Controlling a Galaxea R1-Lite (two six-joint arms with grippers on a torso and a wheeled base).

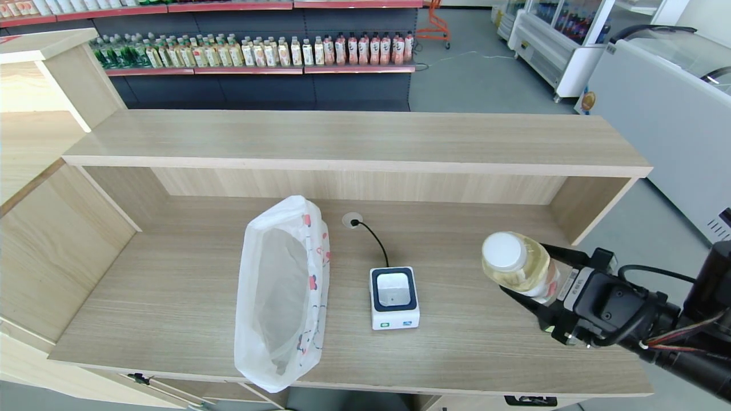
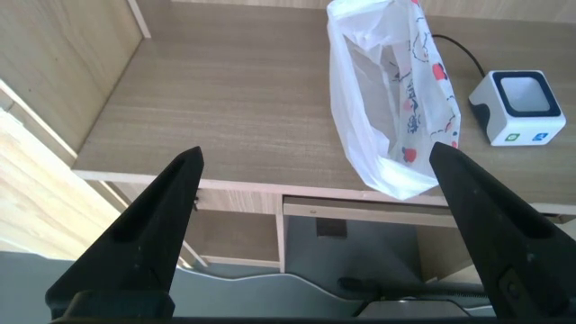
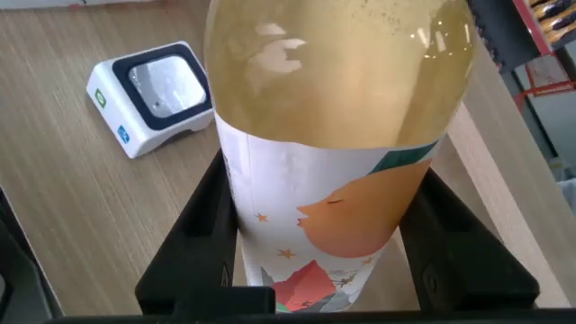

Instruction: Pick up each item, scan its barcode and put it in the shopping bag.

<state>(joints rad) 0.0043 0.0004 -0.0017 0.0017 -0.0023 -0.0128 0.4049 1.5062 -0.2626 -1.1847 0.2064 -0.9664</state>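
While right fingers (image 3: pixel 189 243) clamp one bottle (image 1: pixel 522 268), left fingers (image 2: pixel 153 234) wide apart, empty, one scanner (image 1: pixel 394 297), one shopping bag (image 1: pixel 282 285)

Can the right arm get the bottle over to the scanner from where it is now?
Probably yes. The right hand holds the bottle to the scanner's right, with bare counter between them. The cable runs off behind the scanner and the bag lies on its far side, so neither blocks the way.
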